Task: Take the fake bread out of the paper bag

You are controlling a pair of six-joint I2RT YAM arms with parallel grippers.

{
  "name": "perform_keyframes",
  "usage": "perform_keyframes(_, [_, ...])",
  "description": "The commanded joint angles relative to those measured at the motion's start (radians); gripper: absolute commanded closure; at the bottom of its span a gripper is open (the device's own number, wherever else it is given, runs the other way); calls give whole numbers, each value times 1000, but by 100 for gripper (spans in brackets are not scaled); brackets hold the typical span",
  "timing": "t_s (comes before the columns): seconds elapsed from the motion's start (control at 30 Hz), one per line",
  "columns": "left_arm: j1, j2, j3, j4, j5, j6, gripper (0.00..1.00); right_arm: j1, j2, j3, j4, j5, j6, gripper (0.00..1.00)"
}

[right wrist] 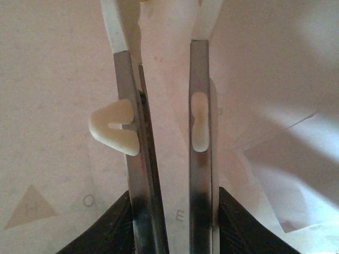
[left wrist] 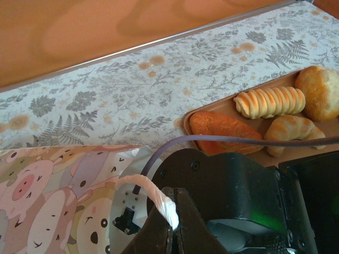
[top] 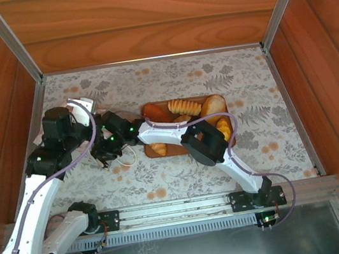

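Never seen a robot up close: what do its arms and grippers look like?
The left arm and right arm have white links, black joints, green lights and purple cables. The right gripper has flat metal fingers with cream tips; the left gripper looks black.

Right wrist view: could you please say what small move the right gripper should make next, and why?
Probably draw the right gripper back out of the paper bag: bare white paper lies between its parted fingers, and the fake bread already sits on the tray.

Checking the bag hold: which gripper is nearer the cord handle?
Left. The left gripper pinches the cord handle. The right gripper is off it, jaws parted against the paper bag's white paper.
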Motion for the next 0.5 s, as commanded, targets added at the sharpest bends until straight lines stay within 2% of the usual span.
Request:
perform_keyframes(0.0, [-6, -8, 7, 7, 26, 0, 100, -13, -12, 19, 6, -11, 5, 64])
perform_keyframes(0.2, [-6, -20, -9, 8, -8, 10, 100, -25, -89, -56, -6, 42, -40, 71])
perform_keyframes(0.47, [-6, -23, -18, 6, -27, 10, 100, -42, -199, -177, 8, 85, -66, 72])
